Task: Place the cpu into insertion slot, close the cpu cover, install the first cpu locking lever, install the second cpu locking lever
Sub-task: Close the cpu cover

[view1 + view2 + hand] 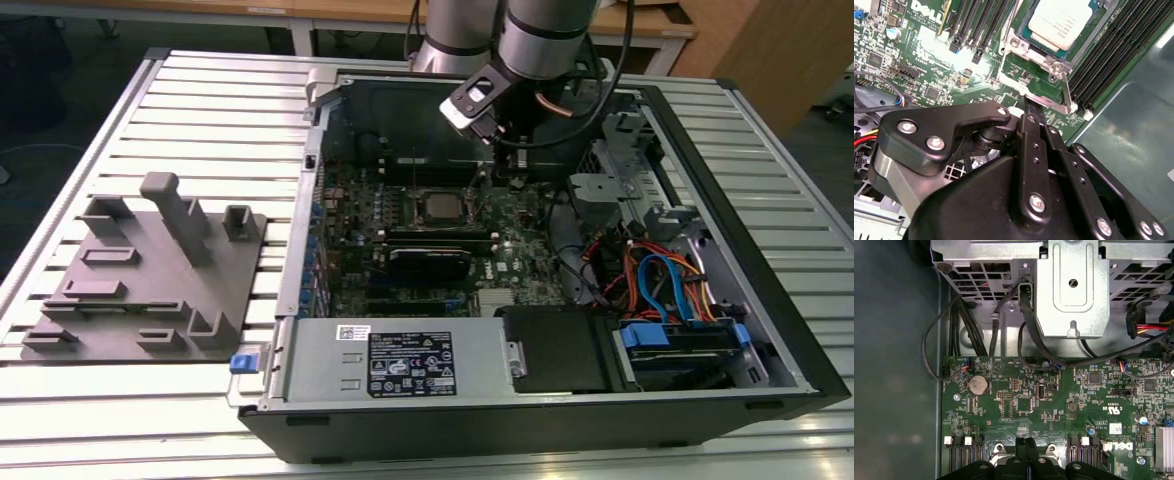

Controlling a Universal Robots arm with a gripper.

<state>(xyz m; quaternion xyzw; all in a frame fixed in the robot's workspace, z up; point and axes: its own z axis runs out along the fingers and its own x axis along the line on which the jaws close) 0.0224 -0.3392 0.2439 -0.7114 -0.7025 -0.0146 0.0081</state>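
An open computer case point(561, 400) lies on its side on a slatted metal surface point(200, 100), with a grey moulded fixture point(147, 270) at 9 o'clock from it in the exterior view. The arm point(534, 40) reaches down into the case from 12 o'clock. Its jaws hang low over the green motherboard point(521, 255), at about 2 o'clock from the cpu point(437, 207) and near it. The cpu sits flat in its socket, its dull silver top facing up, and a black card sits in a slot on the board at 6 o'clock from it. In the second wrist view the cpu point(1061, 22) is seated, and the cpu cover point(1034, 54) stands open at one side of it as a silvery frame. A thin metal lever rod point(1068, 92) runs along one side of that frame, beside the black memory slots point(1109, 55). The black jaws are pressed together and pinch nothing. Their tips stand at the frame's edge, just by a flat silvery tab point(1049, 103); whether they touch it cannot be told. In the first wrist view the two sides of the jaws meet along a thin seam above the board point(1054, 405), which carries a coin battery point(978, 385). Black cables point(1026, 325) run to a metal drive cage point(1074, 290).
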